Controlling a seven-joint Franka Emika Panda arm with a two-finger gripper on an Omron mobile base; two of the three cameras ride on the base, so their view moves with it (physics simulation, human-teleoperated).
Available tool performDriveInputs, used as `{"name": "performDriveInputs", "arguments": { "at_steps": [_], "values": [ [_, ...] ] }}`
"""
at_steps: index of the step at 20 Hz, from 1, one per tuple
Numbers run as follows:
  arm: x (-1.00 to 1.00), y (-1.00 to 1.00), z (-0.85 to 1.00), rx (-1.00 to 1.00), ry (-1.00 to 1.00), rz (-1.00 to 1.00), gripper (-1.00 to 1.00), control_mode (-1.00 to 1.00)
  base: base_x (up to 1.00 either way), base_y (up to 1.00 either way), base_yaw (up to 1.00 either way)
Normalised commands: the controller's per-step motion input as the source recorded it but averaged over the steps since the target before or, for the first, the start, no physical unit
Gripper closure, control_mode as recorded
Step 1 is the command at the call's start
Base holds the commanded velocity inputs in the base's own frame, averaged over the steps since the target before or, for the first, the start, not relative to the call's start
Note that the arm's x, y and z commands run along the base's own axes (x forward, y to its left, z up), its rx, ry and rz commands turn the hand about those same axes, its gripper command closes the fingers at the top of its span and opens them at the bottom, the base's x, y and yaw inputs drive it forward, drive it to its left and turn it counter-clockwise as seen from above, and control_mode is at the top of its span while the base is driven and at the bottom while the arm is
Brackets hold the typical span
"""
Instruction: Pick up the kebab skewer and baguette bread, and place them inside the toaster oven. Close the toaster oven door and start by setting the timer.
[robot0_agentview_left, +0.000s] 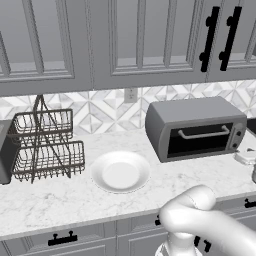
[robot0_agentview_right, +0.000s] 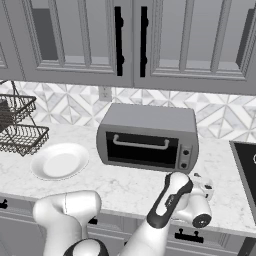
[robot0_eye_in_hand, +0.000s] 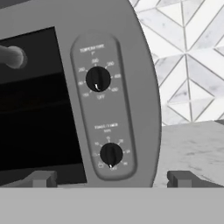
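Observation:
The toaster oven (robot0_agentview_left: 197, 127) stands on the counter against the tiled wall. Its door (robot0_agentview_left: 200, 139) is closed, with the bar handle (robot0_agentview_right: 140, 144) across dark glass. My gripper (robot0_eye_in_hand: 111, 178) hovers open just in front of the oven's right control strip (robot0_eye_in_hand: 103, 109), and nothing sits between its fingertips (robot0_eye_in_hand: 41, 178). An upper temperature knob (robot0_eye_in_hand: 98, 79) and a lower timer knob (robot0_eye_in_hand: 111, 154) sit straight ahead, the timer knob just above the fingertips. From the right base view, the gripper (robot0_agentview_right: 201, 184) is low at the oven's front right corner. The kebab skewer and baguette bread are out of view.
A white plate (robot0_agentview_left: 120, 171) lies on the counter left of the oven. Further left stands a two-tier wire rack (robot0_agentview_left: 45, 145). A black cooktop (robot0_agentview_right: 245, 165) begins at the right. Upper cabinets (robot0_agentview_left: 140, 40) hang overhead, and bare marble counter (robot0_agentview_right: 125, 187) lies before the oven.

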Motion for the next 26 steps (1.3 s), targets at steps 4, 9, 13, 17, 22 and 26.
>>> {"name": "performDriveInputs", "arguments": {
  "at_steps": [4, 9, 13, 17, 22, 26],
  "values": [
    [0.30, 0.04, -0.08, 0.00, 0.00, 0.00, -1.00, -1.00, 0.00, 0.00, 0.00],
    [0.16, 0.07, -0.01, 0.00, 0.00, 0.00, -1.00, -1.00, 0.00, 0.00, 0.00],
    [0.14, 0.02, 0.00, 0.00, 0.00, 0.00, -1.00, -1.00, 0.00, 0.00, 0.00],
    [0.13, 0.01, 0.00, 0.00, 0.00, 0.00, -1.00, -1.00, 0.00, 0.00, 0.00],
    [0.11, 0.06, 0.00, 0.00, 0.00, 0.00, -1.00, -1.00, 0.00, 0.00, 0.00],
    [0.04, 0.05, 0.00, 0.00, 0.00, 0.00, -1.00, -1.00, 0.00, 0.00, 0.00]
  ]
}}
